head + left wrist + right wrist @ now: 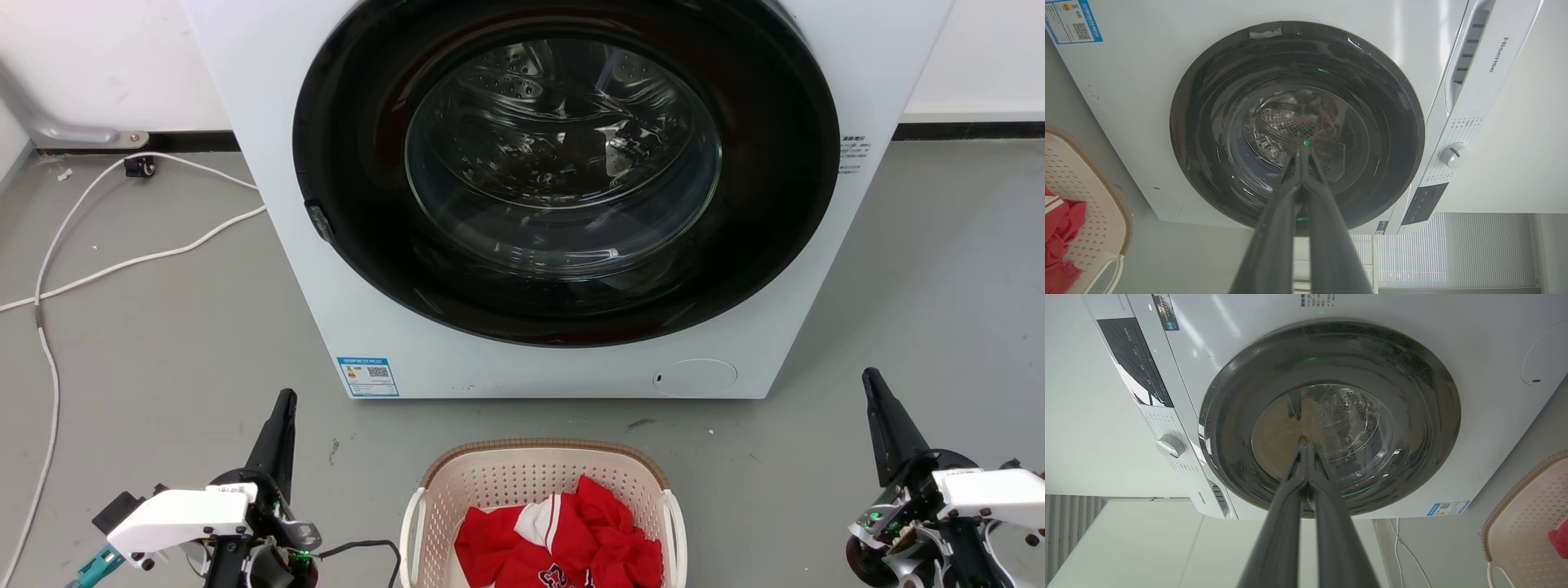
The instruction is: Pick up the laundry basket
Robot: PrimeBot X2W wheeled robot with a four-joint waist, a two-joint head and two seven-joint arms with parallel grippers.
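The left gripper (285,402) and the right gripper (872,380) each have both fingers closed tip to tip, holding nothing. The laundry basket (490,482) stands between them, clear of both, containing red clothing (604,535).

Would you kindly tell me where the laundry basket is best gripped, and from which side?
Grip the laundry basket by its two white side handles: left gripper on the left handle, right gripper on the right handle, each coming in from its own side. The handles loop outward from the walls, and the grippers flank it. Both are shut; open first.
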